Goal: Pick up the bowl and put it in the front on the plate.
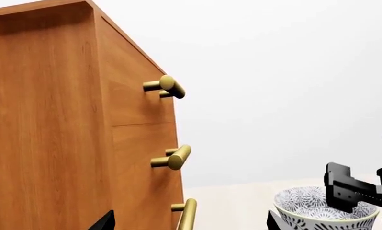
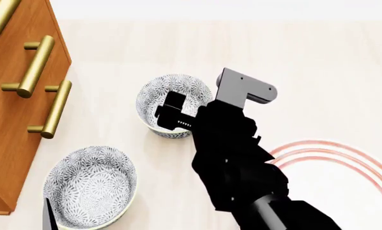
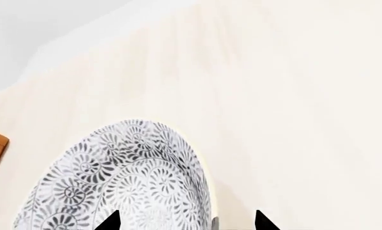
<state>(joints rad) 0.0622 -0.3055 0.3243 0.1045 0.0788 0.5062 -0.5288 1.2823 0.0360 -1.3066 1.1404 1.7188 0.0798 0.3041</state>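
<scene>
A patterned white bowl [image 2: 172, 91] stands on the pale tabletop. My right gripper [image 2: 177, 120] hangs over its near rim. In the right wrist view this bowl [image 3: 127, 177] fills the lower left, and the right gripper [image 3: 185, 221] is open, its two black fingertips set astride the bowl's wall, one inside and one outside. The left wrist view shows the same bowl [image 1: 306, 203] with a right finger [image 1: 345, 188] dipping into it. The red-ringed plate [image 2: 344, 165] lies at the lower right, partly behind my right arm. My left gripper [image 1: 189, 223] is open and empty.
A second patterned bowl [image 2: 89, 184] sits nearer me at the lower left, close to the left gripper's tip [image 2: 49, 216]. A wooden cabinet [image 2: 12, 120] with brass bar handles [image 2: 34, 67] borders the left side; a handle [image 1: 185, 215] shows between the left fingers.
</scene>
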